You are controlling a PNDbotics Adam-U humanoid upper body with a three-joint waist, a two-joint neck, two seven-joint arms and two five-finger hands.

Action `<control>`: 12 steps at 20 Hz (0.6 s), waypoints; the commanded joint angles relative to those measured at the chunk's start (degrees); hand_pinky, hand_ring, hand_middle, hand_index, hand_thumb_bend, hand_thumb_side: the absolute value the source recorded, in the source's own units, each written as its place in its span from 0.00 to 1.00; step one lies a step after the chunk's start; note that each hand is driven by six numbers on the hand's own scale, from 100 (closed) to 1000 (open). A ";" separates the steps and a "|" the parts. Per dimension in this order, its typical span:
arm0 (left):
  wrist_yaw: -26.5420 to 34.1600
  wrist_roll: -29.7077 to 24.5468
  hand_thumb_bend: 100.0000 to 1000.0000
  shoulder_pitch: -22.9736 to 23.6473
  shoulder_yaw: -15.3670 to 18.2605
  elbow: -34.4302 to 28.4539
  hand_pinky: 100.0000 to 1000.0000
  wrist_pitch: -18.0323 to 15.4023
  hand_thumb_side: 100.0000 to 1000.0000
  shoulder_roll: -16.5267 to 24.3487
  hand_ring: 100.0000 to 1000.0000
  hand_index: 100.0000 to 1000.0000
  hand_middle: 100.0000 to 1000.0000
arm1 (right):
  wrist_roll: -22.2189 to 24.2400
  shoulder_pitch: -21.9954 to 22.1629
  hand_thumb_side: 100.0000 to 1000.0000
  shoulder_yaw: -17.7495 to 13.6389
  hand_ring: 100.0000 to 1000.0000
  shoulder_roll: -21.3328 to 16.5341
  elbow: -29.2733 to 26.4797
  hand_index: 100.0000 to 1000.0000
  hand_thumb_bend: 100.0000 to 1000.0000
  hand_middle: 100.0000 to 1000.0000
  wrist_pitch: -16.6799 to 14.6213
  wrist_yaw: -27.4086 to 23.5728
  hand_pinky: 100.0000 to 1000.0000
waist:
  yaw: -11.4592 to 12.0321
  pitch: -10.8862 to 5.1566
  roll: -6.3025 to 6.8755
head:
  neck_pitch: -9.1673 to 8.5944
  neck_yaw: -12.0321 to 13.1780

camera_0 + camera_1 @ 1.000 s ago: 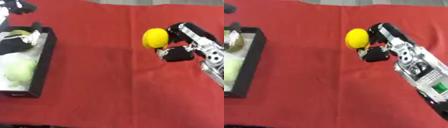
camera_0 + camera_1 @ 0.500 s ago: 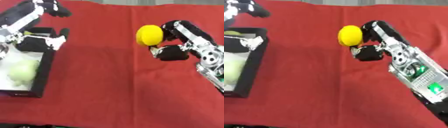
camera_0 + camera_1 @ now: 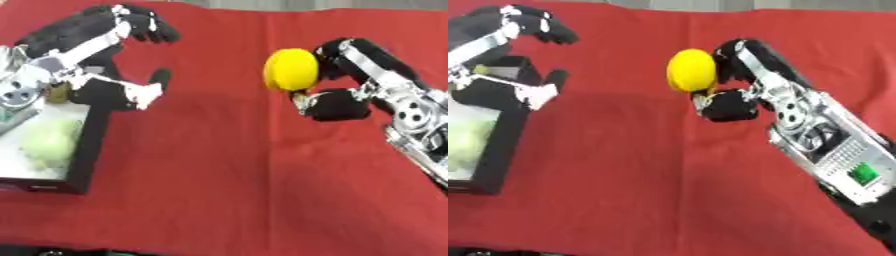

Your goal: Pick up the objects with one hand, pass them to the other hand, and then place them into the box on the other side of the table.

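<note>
A yellow round fruit, like a lemon (image 3: 291,69), is held above the red cloth, pinched between the fingers and thumb of my right hand (image 3: 350,75). My left hand (image 3: 105,60) is open at the upper left, fingers and thumb spread wide and turned toward the fruit, with a wide gap of cloth between them. Under the left arm stands the black box (image 3: 87,150) at the table's left edge. Inside it lies a pale green round thing (image 3: 48,142).
A red cloth (image 3: 227,175) covers the table. My right forearm (image 3: 833,155) with its silver casing slants in from the lower right. A small yellowish item (image 3: 58,91) shows at the box's far end, beside the left arm.
My right hand has carried the yellow fruit leftward and a bit up. My left hand has come away from the box toward the middle, keeping its fingers wide open.
</note>
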 commanded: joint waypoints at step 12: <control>-7.04 0.46 0.00 -7.44 -3.02 -0.72 0.75 3.57 0.04 -4.75 0.75 0.83 0.71 | 1.23 -1.92 0.00 0.35 0.64 0.93 -1.18 0.49 0.00 0.46 0.82 1.94 0.77 | 0.64 -4.74 1.14 | -0.31 -0.28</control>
